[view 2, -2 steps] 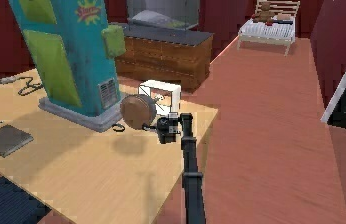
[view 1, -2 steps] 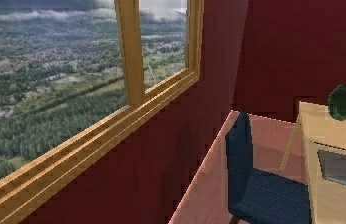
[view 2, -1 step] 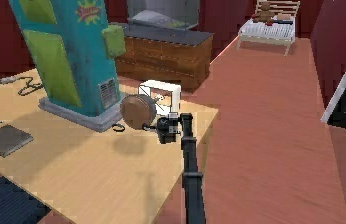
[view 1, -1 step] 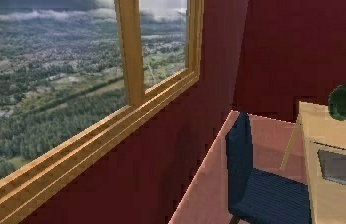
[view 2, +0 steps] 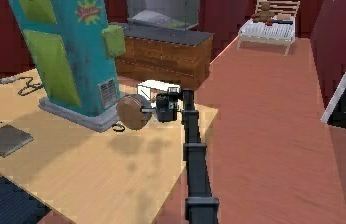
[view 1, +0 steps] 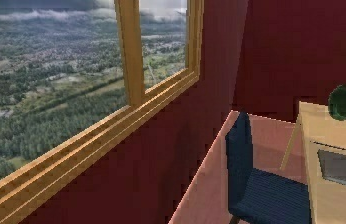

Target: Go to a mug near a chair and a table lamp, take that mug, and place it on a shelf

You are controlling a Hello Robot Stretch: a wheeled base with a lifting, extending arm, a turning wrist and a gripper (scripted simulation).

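Judging by the gripper [view 2: 149,108] at a brown round thing [view 2: 131,114], probably the mug, over the wooden table [view 2: 91,170] beside a tall teal object [view 2: 66,50], the robot is working at the taking step, though I cannot tell whether it is holding anything, and the next move is calling for a clean lift.

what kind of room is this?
Probably a bedroom with a study corner: a wooden desk with a blue chair, a low dark dresser, and what looks like a small bed at the far end.
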